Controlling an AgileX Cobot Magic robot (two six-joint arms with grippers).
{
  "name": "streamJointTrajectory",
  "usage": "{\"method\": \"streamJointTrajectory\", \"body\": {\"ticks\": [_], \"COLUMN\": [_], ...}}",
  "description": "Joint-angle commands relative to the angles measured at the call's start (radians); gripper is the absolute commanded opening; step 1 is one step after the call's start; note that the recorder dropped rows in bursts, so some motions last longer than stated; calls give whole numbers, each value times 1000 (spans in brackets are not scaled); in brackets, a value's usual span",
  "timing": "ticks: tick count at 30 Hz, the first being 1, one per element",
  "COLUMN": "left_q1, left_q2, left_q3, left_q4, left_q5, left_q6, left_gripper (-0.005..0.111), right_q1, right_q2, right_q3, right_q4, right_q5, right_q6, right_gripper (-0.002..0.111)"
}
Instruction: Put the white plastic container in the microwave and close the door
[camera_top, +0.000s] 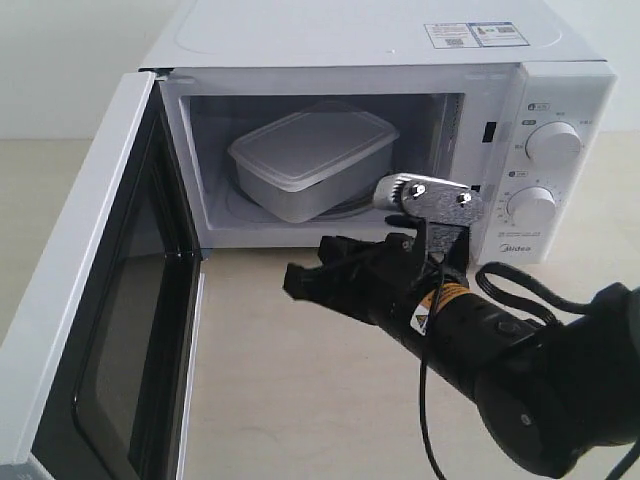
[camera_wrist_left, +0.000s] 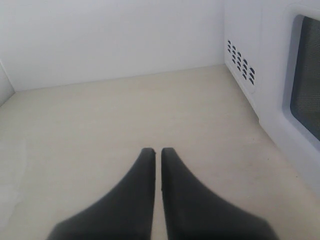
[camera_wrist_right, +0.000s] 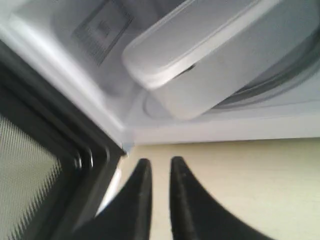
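Nearest us, the black right arm reaches in over the pale beige tabletop. Its right gripper has dark fingers drawn close with only a narrow slit between them, and we see nothing held. The left gripper shows only in its own wrist view: fingers almost touching, empty, low over the same tabletop beside the oven's vented side wall. The white door with dark window stands swung wide open to the left. Beyond the right gripper sits the white boxy Midea microwave, two round white knobs on its panel. Deepest in, the shallow translucent-white lidded plastic container rests inside the cavity, set cornerwise.
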Motion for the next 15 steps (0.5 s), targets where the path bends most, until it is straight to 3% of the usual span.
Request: {"method": "streamJointTrajectory", "body": {"ticks": [1, 5, 15], "left_q1": [1, 1, 1], "left_q2": [-3, -3, -3], "left_q3": [2, 2, 2], "left_q4": [-9, -9, -9], "left_q5": [-2, -2, -2], "left_q6": [-11, -11, -11], "left_gripper": [4, 4, 4], "right_q1": [0, 0, 0], "right_q2": [-11, -11, 120], "right_q3": [13, -2, -126], "right_q4": [-54, 2, 65], "right_q5": [-1, -18, -49], "right_q6": [-250, -368, -378], "right_gripper": [0, 0, 0]}}
